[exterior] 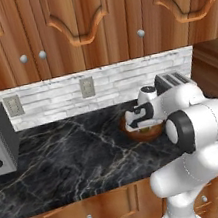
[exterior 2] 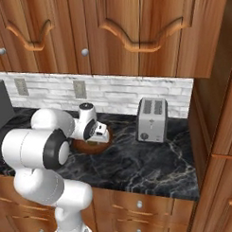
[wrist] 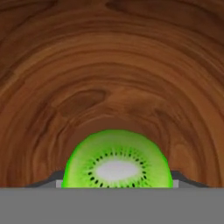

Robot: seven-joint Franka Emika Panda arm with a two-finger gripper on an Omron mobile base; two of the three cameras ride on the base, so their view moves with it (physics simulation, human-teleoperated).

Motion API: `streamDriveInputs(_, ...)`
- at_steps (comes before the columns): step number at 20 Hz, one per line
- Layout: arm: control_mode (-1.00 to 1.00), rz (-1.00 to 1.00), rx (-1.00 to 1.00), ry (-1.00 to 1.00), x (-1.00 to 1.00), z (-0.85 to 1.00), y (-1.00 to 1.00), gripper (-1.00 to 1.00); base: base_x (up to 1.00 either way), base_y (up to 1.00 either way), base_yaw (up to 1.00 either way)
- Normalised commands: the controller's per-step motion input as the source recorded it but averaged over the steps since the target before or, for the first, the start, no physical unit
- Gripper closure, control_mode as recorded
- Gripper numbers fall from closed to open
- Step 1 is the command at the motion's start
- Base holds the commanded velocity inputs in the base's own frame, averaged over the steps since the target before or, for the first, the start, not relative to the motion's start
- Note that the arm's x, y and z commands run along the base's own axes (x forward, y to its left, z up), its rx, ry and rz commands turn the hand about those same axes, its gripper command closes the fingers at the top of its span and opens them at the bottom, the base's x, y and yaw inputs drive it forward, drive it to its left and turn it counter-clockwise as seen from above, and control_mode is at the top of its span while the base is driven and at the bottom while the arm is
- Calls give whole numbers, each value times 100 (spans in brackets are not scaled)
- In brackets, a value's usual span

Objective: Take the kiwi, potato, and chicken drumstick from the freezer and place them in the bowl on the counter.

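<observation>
my pincer [exterior: 145, 126] is low over the wooden bowl [exterior: 135, 132] that stands on the black marble bench [exterior: 79, 157], not far from the toaster [exterior 2: 152, 120]. in the left base view i see my wrist bent down so that the hand reaches into the bowl, and in the right base view the hand covers most of the bowl [exterior 2: 102, 141].

in the hand view the kiwi [wrist: 117, 162] is very close, with its bright green cut face and pale centre turned to the camera, and the brown wood grain of the bowl [wrist: 112, 65] is behind it. a small grey piece shows at each side of the kiwi, and i think these are my fingertips [wrist: 180, 177]. so the pincer seems closed around the kiwi, about as wide as the fruit, but if it presses or only touches i cannot tell for sure.

i judge that the step in hand is to put the kiwi in the bowl, the first of three things. the potato and the chicken drumstick i do not see here, so they are left to do.

the next move calls for opening the pincer while the fruit is low over the wood, so it does not bounce or roll out. then i must lift straight up, clear of the rim, before i turn away toward the freezer.
</observation>
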Motion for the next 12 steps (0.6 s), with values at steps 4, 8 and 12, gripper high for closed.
streamDriveInputs(4, -100, 0, 0, 0, 0, 0, 0, -100, 0, 0, 0)
streamDriveInputs(8, -100, 0, 0, -8, 0, 16, -1, -100, 0, 0, 0)
streamDriveInputs(12, -100, 0, 0, -7, -5, 65, 0, -100, 0, 0, 0)
